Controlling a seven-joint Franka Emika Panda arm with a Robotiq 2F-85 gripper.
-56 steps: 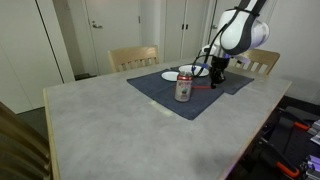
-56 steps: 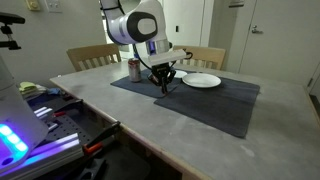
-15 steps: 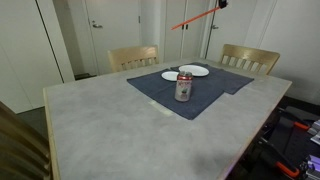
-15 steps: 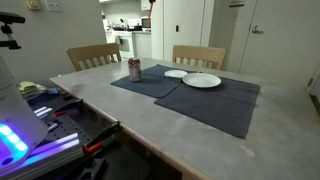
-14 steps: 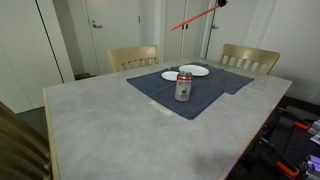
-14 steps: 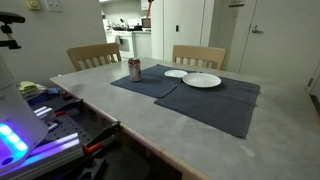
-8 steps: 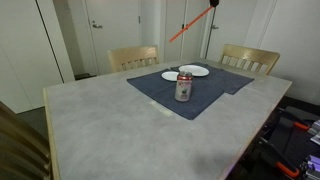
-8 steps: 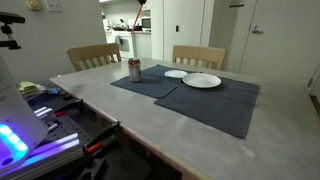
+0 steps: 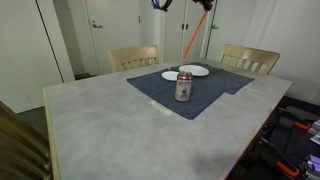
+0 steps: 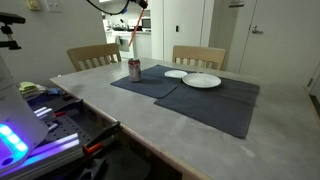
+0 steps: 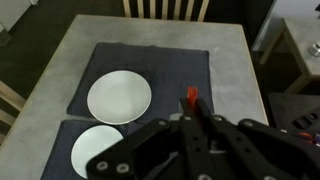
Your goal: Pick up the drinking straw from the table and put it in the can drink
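Note:
My gripper is high above the table, at the top edge of both exterior views. It is shut on the thin red drinking straw, which hangs steeply down from the fingers. The straw's lower end is well above the silver can drink with its red label, which stands upright on the dark blue mat. The can also shows in an exterior view. In the wrist view the straw's red tip sticks out between the black fingers; the can is hidden there.
Two white plates lie on the mat behind the can; the wrist view shows them too. Wooden chairs stand at the far side. A cluttered bench stands beside the table.
The straw has swung from nearly level to hanging steeply down. The gripper has risen to the top of both exterior views. The can and plates have not moved.

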